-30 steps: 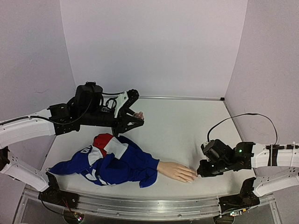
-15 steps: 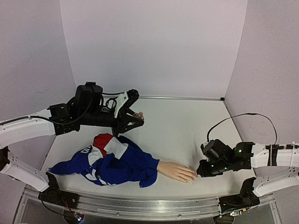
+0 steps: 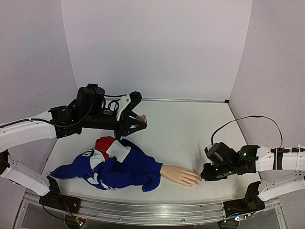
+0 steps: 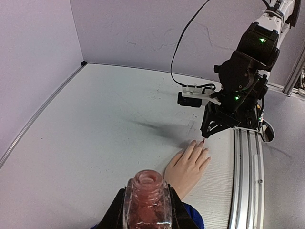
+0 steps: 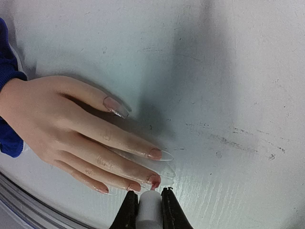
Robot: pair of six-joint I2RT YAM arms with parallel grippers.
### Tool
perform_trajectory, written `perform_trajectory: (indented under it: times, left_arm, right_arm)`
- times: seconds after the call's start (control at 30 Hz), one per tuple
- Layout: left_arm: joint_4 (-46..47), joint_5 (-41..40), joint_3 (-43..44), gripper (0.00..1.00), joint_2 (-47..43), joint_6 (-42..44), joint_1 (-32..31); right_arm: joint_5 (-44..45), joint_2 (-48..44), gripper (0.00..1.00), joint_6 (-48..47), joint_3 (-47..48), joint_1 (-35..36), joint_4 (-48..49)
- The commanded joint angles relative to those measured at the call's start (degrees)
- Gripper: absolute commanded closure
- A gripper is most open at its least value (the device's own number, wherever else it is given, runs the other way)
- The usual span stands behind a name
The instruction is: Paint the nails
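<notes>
A beige mannequin hand (image 3: pixel 180 175) with a blue sleeve (image 3: pixel 119 167) lies palm down near the table's front edge; it also shows in the left wrist view (image 4: pixel 188 164) and the right wrist view (image 5: pixel 71 129). My right gripper (image 3: pixel 204 176) is shut on a white brush cap (image 5: pixel 149 210). The brush tip touches the middle finger's nail (image 5: pixel 154 180), which is wet red. The other nails (image 5: pixel 155 153) are pale pink with clear tips. My left gripper (image 3: pixel 138 119) is shut on the open pinkish polish bottle (image 4: pixel 147 200), held above the table behind the sleeve.
Purple walls enclose the white table (image 3: pixel 181 129) on three sides. A metal rail (image 3: pixel 143 210) runs along the front edge, just before the hand. The right arm's black cable (image 3: pixel 238 121) arcs over the table's right side.
</notes>
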Motion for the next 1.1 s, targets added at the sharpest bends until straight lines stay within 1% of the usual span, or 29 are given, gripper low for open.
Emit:
perform_trajectory:
  times: [0.0,1.07]
  left_arm:
    - [1.63,0.99,2.45,1.00,-0.21,0.67,-0.28]
    - [1.60,1.16,2.36,1.00,-0.22,0.70,-0.28]
  right_arm:
    - [1.67,0.84,1.00,0.43,0.54,0.24,-1.32]
    - [3.72,2.64,1.00,1.99,0.35,0.29,-2.99]
